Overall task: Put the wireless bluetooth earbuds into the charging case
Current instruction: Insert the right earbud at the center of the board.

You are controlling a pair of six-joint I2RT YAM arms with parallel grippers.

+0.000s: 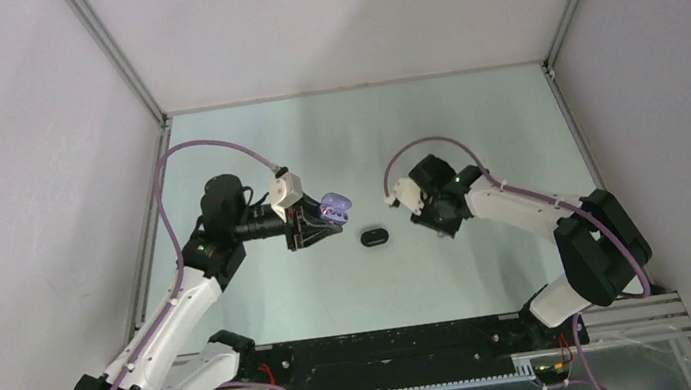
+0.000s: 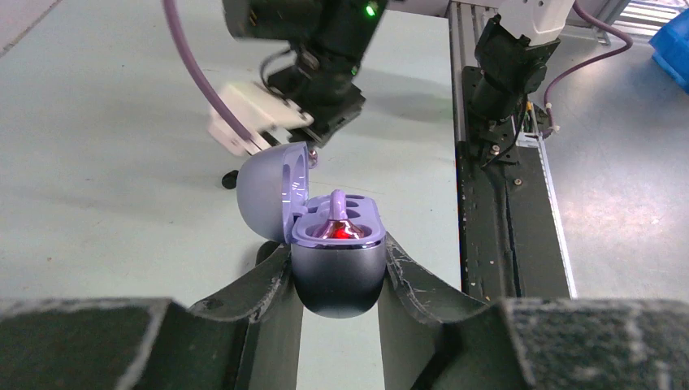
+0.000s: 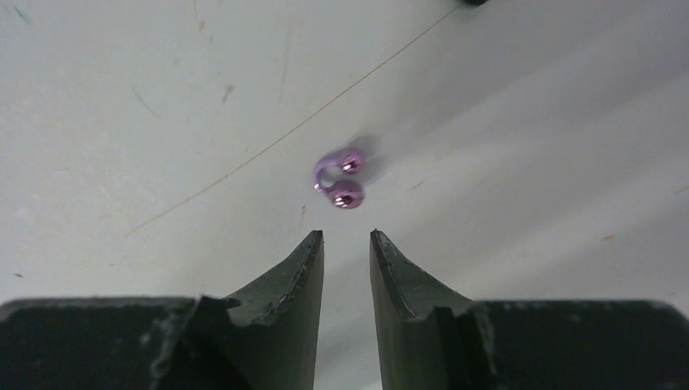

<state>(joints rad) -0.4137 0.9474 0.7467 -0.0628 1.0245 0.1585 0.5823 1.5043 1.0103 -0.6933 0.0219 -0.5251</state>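
Lilac case [image 2: 337, 276]: lid open and tipped toward 9 o'clock, clamped by its lower shell between the fingers of the left gripper [image 1: 323, 220], held above the table [image 1: 334, 136].

Seated earbud [image 2: 340, 229]: one lilac piece in the case, stem up, a red light glowing at its base.

Loose earbud [image 3: 341, 180]: lilac, on the tabletop at 12 o'clock of the right gripper [image 3: 347, 244], just past the tips and apart from them; outline blurred.

Right gripper: fingers a narrow gap apart with bare tabletop between them.

Black case [image 1: 374, 238]: closed oval near table centre; lilac case at its 10 o'clock, right gripper at its 3 o'clock, a gap on each side.

Table: pale green, faintly scratched; a wide stretch from the grippers to the far edge at 12 o'clock, metal frame rails [image 1: 114, 54] rising from the far corners.

Walls [image 1: 13, 148]: plain white panels on three sides.
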